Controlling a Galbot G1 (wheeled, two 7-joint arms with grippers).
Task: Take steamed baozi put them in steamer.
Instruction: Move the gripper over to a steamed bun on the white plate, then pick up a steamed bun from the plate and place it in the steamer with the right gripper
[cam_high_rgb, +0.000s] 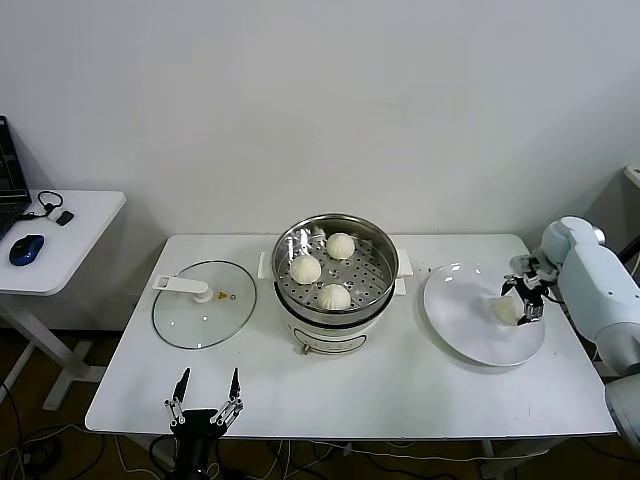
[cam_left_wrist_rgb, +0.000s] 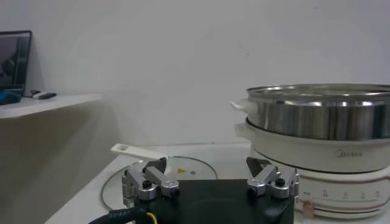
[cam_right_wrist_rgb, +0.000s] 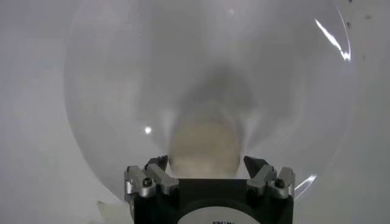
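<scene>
The head view looks down from above on the whole white table (cam_high_rgb: 400, 400). The left wrist view sits low, facing the steamer (cam_left_wrist_rgb: 320, 122) side-on; the right wrist view hangs close over the plate (cam_right_wrist_rgb: 109, 91).

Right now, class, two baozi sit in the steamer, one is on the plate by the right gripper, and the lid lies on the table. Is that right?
Not quite. The head view shows three baozi in the steamer, not two. The rest holds: one baozi is on the plate at the right gripper, and the lid lies on the table.

cream-white baozi (cam_high_rgb: 506, 310), white plate (cam_high_rgb: 460, 325), shiny steel steamer (cam_high_rgb: 380, 262)
</scene>
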